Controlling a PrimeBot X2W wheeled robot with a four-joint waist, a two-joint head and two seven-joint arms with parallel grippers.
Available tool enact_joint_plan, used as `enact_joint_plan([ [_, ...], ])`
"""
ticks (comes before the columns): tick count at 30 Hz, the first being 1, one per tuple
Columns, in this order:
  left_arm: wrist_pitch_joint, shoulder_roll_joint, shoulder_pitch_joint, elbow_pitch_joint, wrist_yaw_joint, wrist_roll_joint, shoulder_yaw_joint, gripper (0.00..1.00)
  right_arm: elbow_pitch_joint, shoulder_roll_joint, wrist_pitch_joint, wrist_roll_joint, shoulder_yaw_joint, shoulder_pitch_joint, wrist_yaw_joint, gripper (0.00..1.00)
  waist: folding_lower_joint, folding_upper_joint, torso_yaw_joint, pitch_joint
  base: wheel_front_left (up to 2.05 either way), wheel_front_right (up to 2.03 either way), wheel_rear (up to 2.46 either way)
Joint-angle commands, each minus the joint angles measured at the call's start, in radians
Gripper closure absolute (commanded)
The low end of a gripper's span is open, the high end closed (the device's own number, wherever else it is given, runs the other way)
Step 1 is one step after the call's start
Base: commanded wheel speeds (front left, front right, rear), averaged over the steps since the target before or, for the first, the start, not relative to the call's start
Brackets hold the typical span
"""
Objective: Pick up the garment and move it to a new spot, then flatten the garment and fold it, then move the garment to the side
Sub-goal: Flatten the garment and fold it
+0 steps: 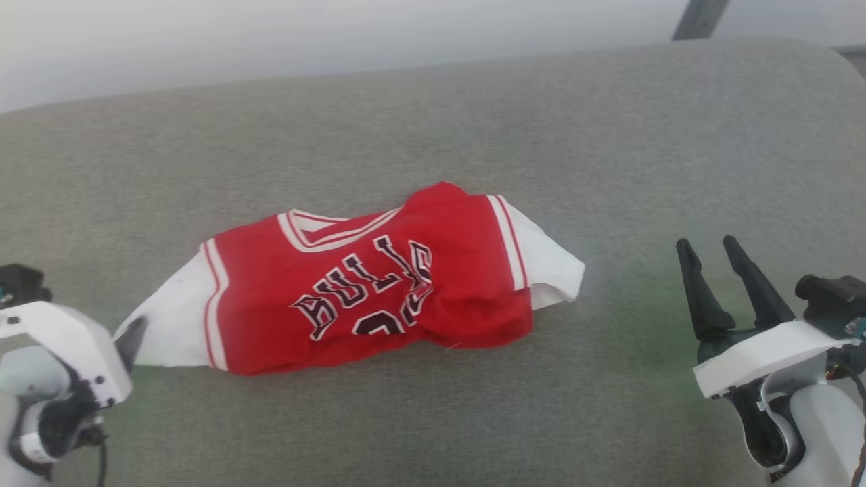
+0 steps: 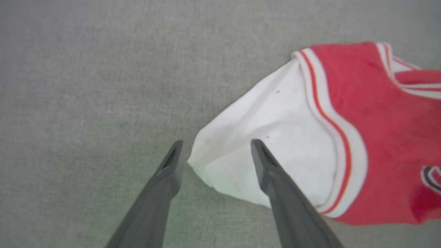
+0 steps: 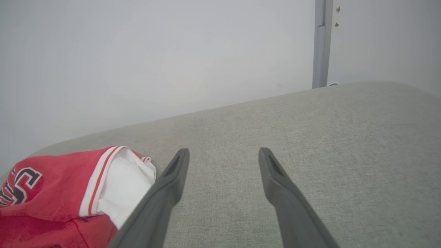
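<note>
The garment [image 1: 365, 284], a small red jersey with black white-outlined letters, striped trim and white sleeves, lies rumpled in the middle of a grey cushioned surface [image 1: 433, 122]. My left gripper [image 2: 216, 148] is open at the tip of the jersey's white left sleeve [image 2: 275, 137]; the sleeve corner lies between the two fingers. In the head view one dark left finger [image 1: 132, 341] shows at that sleeve's edge. My right gripper [image 1: 710, 253] stands open to the right of the garment, apart from its white right sleeve [image 3: 127, 179], with nothing between its fingers.
The grey cushion's back edge [image 1: 406, 67] meets a pale wall [image 3: 155, 51]. A grey vertical post [image 3: 320, 44] stands at the far right behind the cushion. Bare cushion stretches behind, in front of and to the right of the jersey.
</note>
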Motion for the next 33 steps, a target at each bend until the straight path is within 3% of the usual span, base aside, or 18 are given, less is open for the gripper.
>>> enact_joint_plan([
  [1,-0.032,-0.013,0.010,-0.015,-0.010,0.007,0.000,0.00,-0.002,-0.006,0.008,0.003,0.006,0.010,0.000,0.00,0.0000,0.0000,0.021,-0.012,0.00,0.00,0.00],
  [8,-0.306,-0.042,0.056,-0.112,-0.056,0.123,-0.019,0.00,-0.010,-0.029,0.080,0.027,0.060,0.011,0.000,0.00,0.0000,0.0000,0.101,-0.037,0.00,0.00,0.00],
  [14,-0.500,-0.097,0.126,-0.179,-0.044,0.183,-0.027,0.00,-0.003,-0.056,0.182,0.043,0.099,-0.007,0.000,0.00,0.0000,0.0000,0.179,-0.047,0.00,0.00,0.00],
  [21,-0.614,-0.146,0.188,-0.221,-0.032,0.213,-0.047,0.00,0.030,-0.083,0.309,0.041,0.116,-0.032,0.000,0.00,0.0000,0.0000,0.253,-0.046,0.00,0.00,0.00],
  [28,-0.670,-0.204,0.228,-0.241,-0.014,0.203,-0.057,0.00,0.124,-0.096,0.521,0.019,0.109,-0.082,0.000,0.00,0.0000,0.0000,0.321,-0.028,0.00,0.00,0.00],
  [29,-0.677,-0.209,0.228,-0.242,-0.013,0.202,-0.057,0.00,0.132,-0.097,0.544,0.011,0.110,-0.089,0.000,0.08,0.0000,0.0000,0.327,-0.026,0.00,0.00,0.00],
  [30,-0.681,-0.218,0.227,-0.243,-0.016,0.199,-0.057,0.00,0.135,-0.094,0.559,0.012,0.113,-0.098,0.000,0.92,0.0000,0.0000,0.331,-0.023,0.00,0.00,0.00],
  [31,-0.686,-0.223,0.228,-0.244,-0.017,0.198,-0.058,0.00,0.141,-0.092,0.569,0.008,0.111,-0.105,0.000,1.00,0.0000,0.0000,0.334,-0.022,0.00,0.00,0.00],
  [33,-0.693,-0.228,0.231,-0.243,-0.017,0.202,-0.060,0.00,0.152,-0.093,0.593,0.002,0.107,-0.109,0.000,1.00,0.0000,0.0000,0.339,-0.021,0.00,0.00,0.00],
])
